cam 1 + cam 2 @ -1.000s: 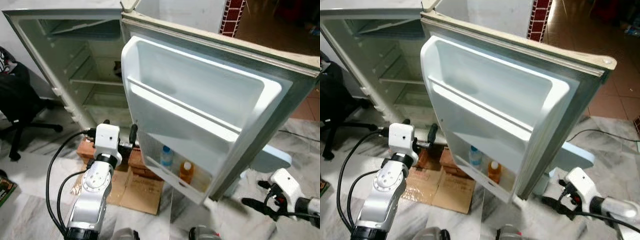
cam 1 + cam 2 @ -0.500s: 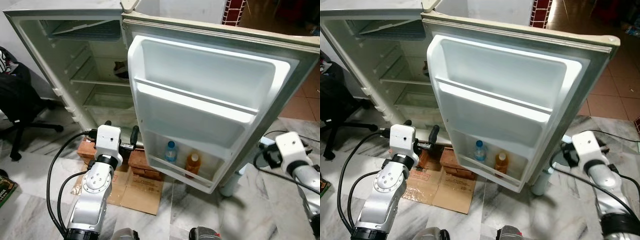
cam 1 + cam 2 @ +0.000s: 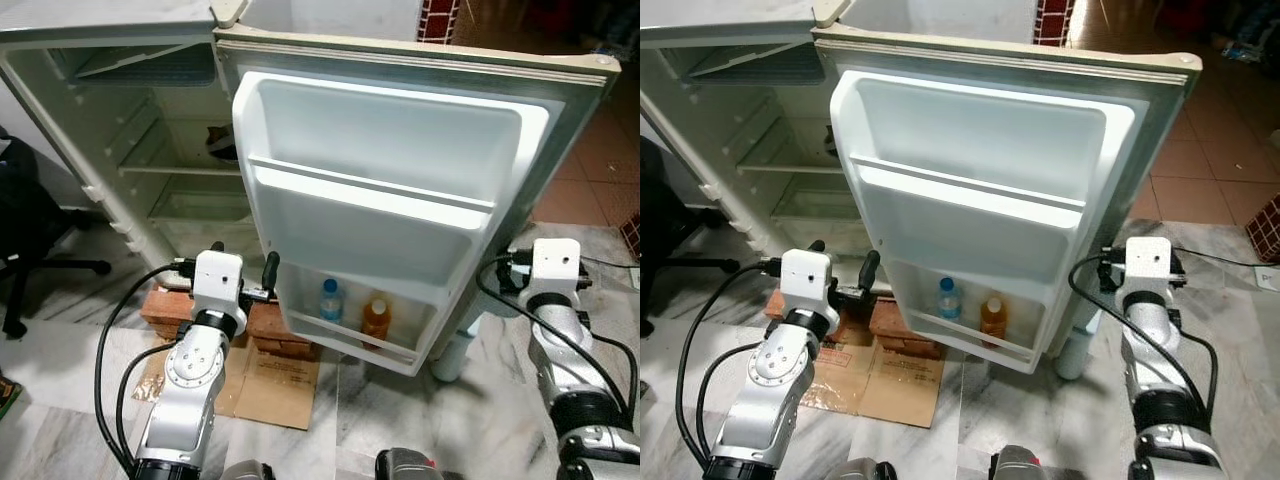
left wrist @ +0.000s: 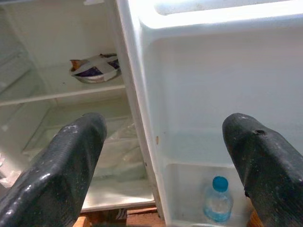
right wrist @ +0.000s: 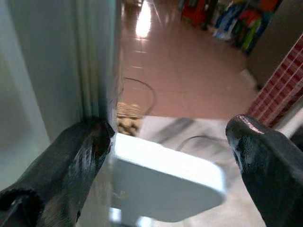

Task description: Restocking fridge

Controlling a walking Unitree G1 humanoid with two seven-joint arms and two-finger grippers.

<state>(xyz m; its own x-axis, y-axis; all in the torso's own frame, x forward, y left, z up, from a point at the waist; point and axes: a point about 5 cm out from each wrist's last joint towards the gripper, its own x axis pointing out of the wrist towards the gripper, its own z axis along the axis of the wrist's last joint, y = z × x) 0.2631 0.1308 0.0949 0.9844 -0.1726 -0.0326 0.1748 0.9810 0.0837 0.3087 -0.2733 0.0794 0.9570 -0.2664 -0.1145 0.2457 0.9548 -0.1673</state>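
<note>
The fridge (image 3: 150, 150) stands open, its cabinet ahead of the left gripper (image 4: 161, 156), with a foil-covered dish (image 4: 94, 70) on a shelf beyond that gripper's fingers (image 4: 61, 175). The fridge door (image 3: 400, 200) swings out between the two arms — its inner face with white racks turned toward the robot. The left gripper is raised just short of the door's hinge-side edge, fingers spread wide and holding nothing. The right gripper (image 5: 165, 161) sits at the door's outer edge, also wide apart, one finger (image 5: 71, 165) right against the door's edge. In the lowest door rack, just past the left gripper, stand a water bottle (image 3: 331, 300) and beside it an orange bottle (image 3: 376, 318). Flattened cardboard (image 3: 270, 370) lies on the floor below the left arm.
</note>
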